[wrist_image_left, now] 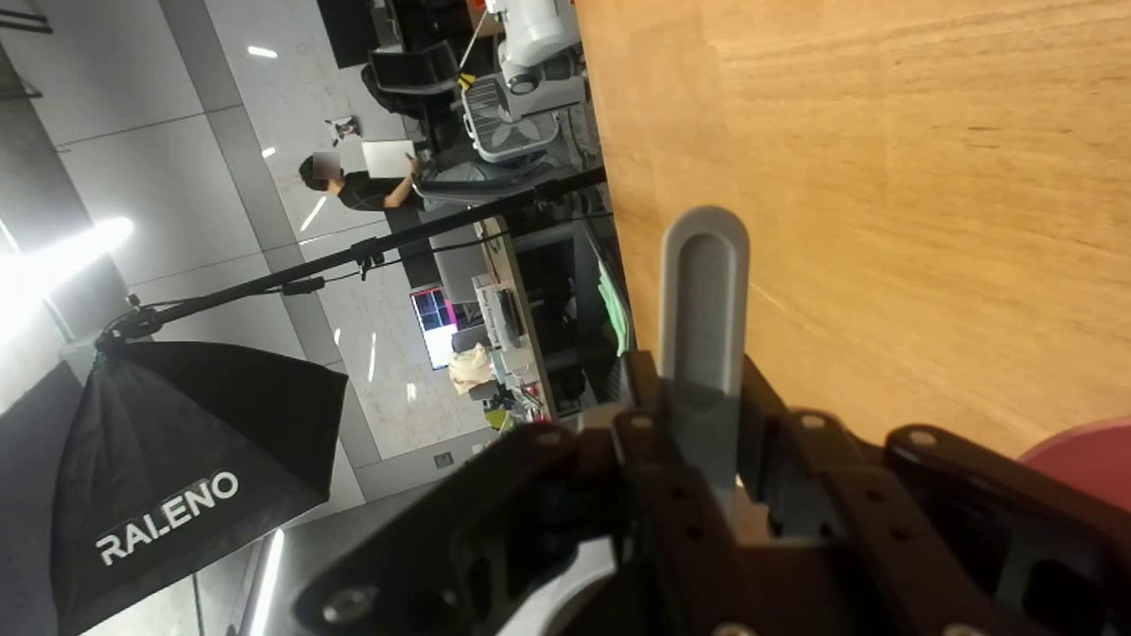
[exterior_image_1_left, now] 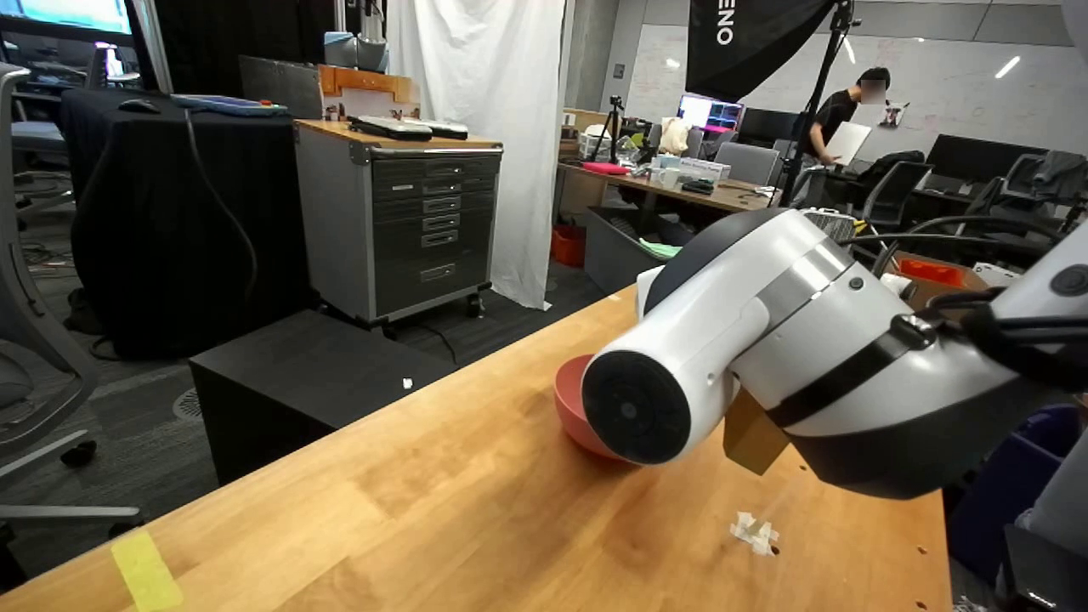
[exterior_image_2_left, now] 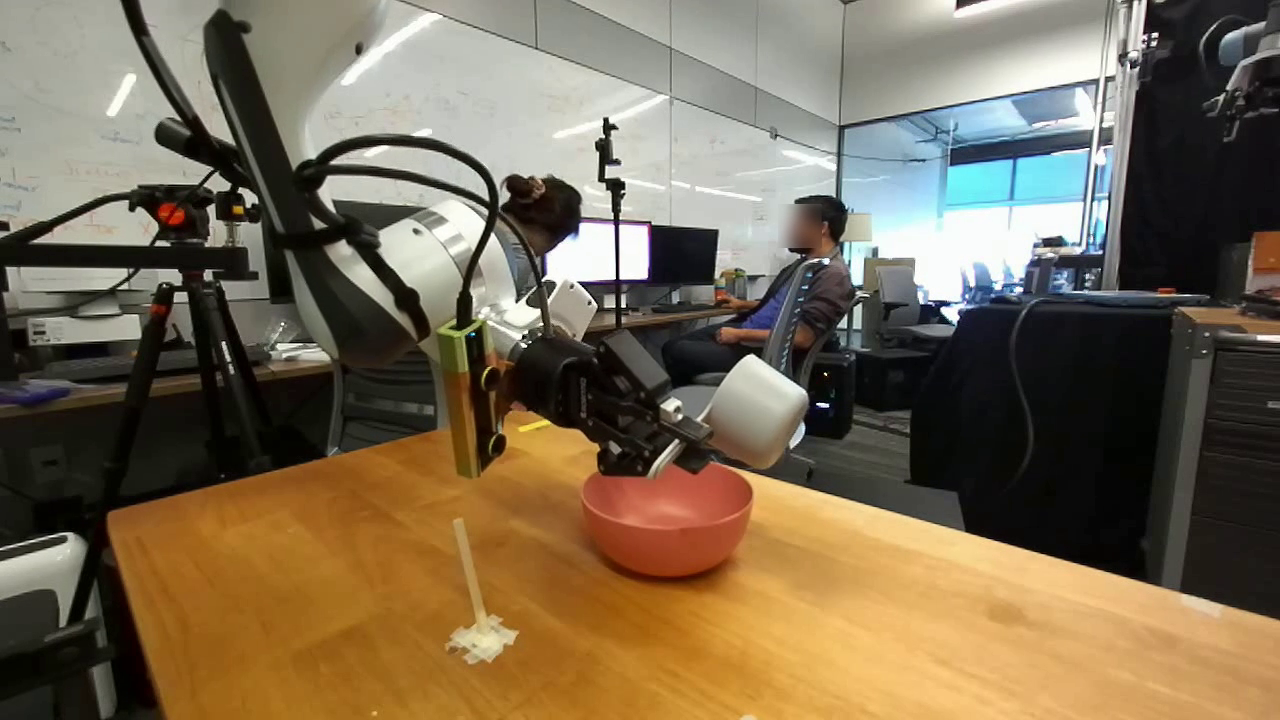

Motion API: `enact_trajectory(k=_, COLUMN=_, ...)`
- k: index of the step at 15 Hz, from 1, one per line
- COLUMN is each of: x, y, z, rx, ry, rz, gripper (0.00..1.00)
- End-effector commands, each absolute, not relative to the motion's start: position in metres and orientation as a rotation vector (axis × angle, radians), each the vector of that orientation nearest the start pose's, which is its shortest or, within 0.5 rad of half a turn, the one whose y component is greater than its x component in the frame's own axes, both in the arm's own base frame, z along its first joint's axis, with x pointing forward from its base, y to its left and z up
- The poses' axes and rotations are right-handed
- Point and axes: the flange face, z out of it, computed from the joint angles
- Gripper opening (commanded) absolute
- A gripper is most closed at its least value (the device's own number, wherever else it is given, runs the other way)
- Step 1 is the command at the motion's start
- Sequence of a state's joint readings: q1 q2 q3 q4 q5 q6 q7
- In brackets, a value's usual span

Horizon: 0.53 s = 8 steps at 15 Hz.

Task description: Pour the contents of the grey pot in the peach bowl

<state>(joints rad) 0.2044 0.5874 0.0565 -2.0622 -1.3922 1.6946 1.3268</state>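
Observation:
The grey pot point(exterior_image_2_left: 758, 412) is up in the air in an exterior view, tilted, its opening turned out of sight. My gripper point(exterior_image_2_left: 682, 440) is shut on the pot's handle. In the wrist view that grey handle point(wrist_image_left: 704, 300) sticks up between the jaws of the gripper point(wrist_image_left: 700, 380), and a pale curved part of the pot point(wrist_image_left: 565, 587) shows below. The peach bowl point(exterior_image_2_left: 667, 525) stands upright on the table, below the gripper and to the lower left of the pot there. Part of the bowl point(exterior_image_1_left: 571, 416) is behind the arm in an exterior view. The contents are hidden.
A thin pale stick point(exterior_image_2_left: 468, 570) stands up from a patch of white tape point(exterior_image_2_left: 482, 638) on the wooden table point(exterior_image_2_left: 900, 620). Yellow tape point(exterior_image_1_left: 146, 571) marks the table near one edge. A low black box point(exterior_image_1_left: 314, 374) is beside the table.

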Motion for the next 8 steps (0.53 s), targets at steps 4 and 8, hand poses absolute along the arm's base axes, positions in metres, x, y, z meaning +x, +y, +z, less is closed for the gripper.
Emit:
enact_trajectory(k=4, x=0.5379, y=0.0514, z=0.1443, rx=1.698, ry=-0.07, rz=0.353, gripper=0.08)
enact_trajectory(k=8, x=0.5353, y=0.0578, z=0.1415, rx=1.656, ry=-0.041, rz=0.389, gripper=0.08)
